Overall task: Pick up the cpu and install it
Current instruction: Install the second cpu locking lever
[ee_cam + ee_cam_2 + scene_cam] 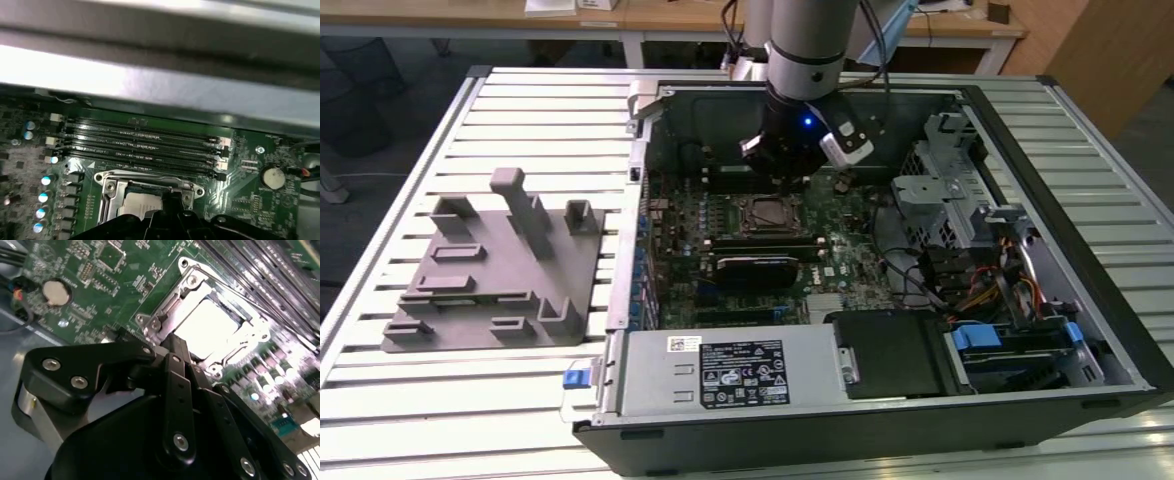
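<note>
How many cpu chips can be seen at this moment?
1. The cpu lies inside the metal socket frame on the motherboard, close by the gripper; the gripper could hide another.

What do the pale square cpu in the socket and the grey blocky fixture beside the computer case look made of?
The cpu: bare metal top, judging by its bright silvery glare. The grey fixture: probably matte plastic, being uniformly dull with no reflections.
</note>
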